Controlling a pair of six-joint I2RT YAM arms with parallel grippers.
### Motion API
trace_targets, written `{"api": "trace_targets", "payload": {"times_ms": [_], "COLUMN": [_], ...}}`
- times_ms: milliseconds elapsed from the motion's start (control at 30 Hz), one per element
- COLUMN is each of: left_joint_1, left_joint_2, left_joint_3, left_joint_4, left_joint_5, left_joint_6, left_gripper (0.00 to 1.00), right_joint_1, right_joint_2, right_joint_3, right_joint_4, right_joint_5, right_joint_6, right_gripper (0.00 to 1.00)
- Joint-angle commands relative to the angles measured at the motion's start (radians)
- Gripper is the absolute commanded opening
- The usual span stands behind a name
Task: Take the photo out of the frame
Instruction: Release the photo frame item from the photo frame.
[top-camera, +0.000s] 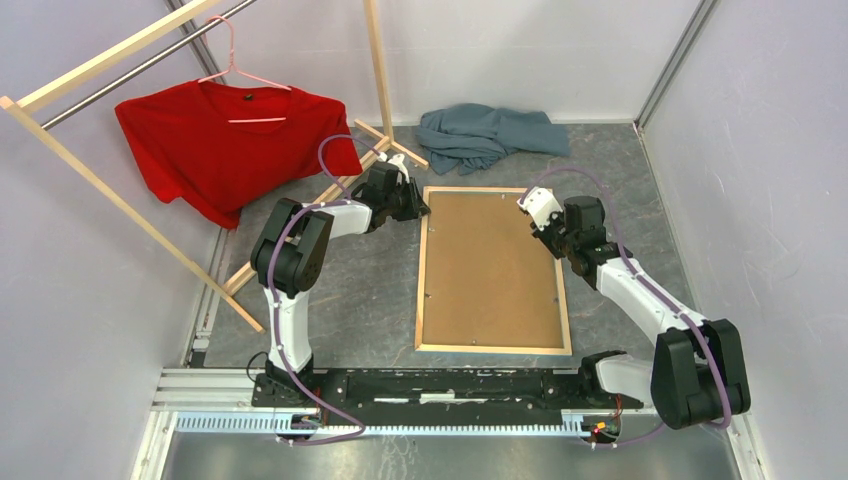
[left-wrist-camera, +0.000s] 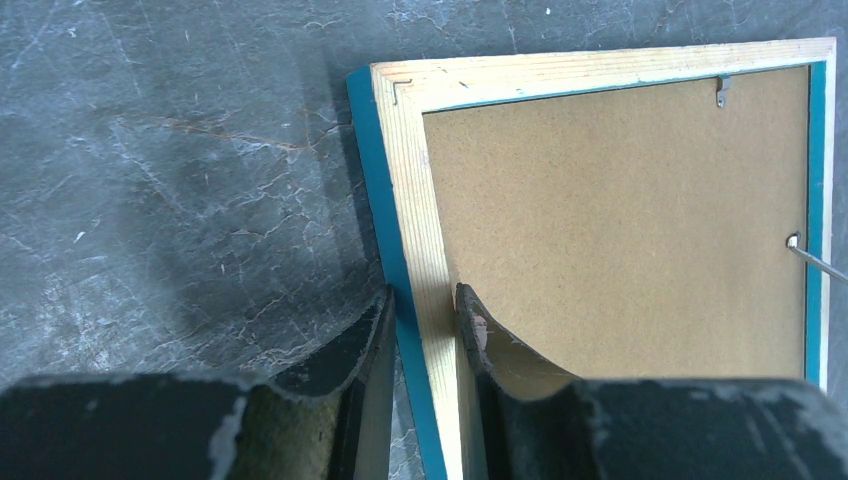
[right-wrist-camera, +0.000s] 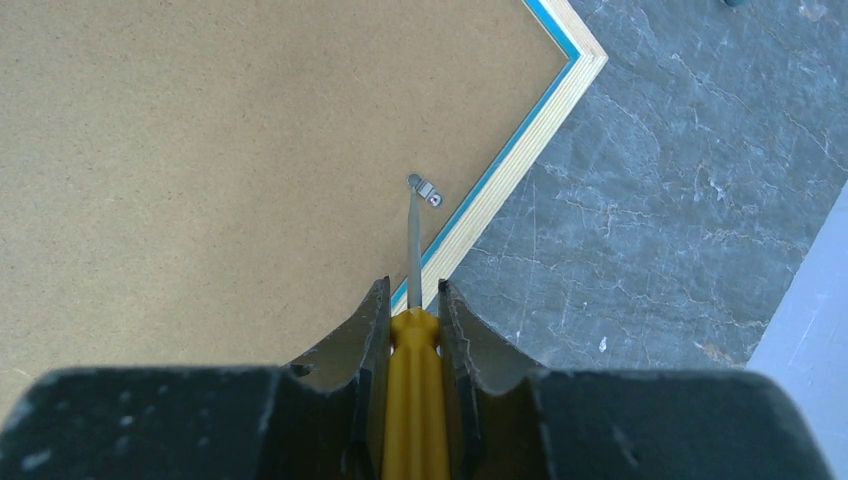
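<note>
Only the right wrist view shows me the right gripper (right-wrist-camera: 413, 295) clamped on a yellow-handled screwdriver (right-wrist-camera: 412, 400), tip at a small metal clip (right-wrist-camera: 425, 190). In the left wrist view the left gripper (left-wrist-camera: 424, 300) pinches the left rail. The thin light-blue, pale-wood-backed rectangular frame (top-camera: 495, 349) lies face down mid-table, brown backing board (top-camera: 490, 265) up, photo hidden.

Dark grey marbled floor (top-camera: 350, 290); pale lilac walls (top-camera: 770, 150); wooden clothes rack (top-camera: 110, 196) left, red shirt (top-camera: 210, 150) hanging.
</note>
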Motion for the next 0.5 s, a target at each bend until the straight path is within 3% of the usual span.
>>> {"api": "trace_targets", "payload": {"times_ms": [0,233,467], "left_joint_1": [0.007,0.007,0.01], "left_joint_2": [0.037,0.035,0.03], "left_joint_3": [-0.025,-0.025,-0.026], "left_joint_4": [-0.056,-0.056,-0.056], "left_joint_5": [0.006,0.006,0.004], "left_joint_6": [-0.027,-0.025,-0.024], "left_gripper": [0.06,0.06,0.06], "right_joint_1": [0.002,0.002,0.003], "right_joint_2": [-0.02,-0.025,-0.166], "right_joint_3": [-0.012,0.048,0.06], "right_joint_4": [0.055,-0.044,-0.139], "right_joint_5": [0.014,-0.028,-0.043], "right_joint_6": [-0.002,0.007,-0.072], "right_gripper": [0.0,0.0,0.0]}}
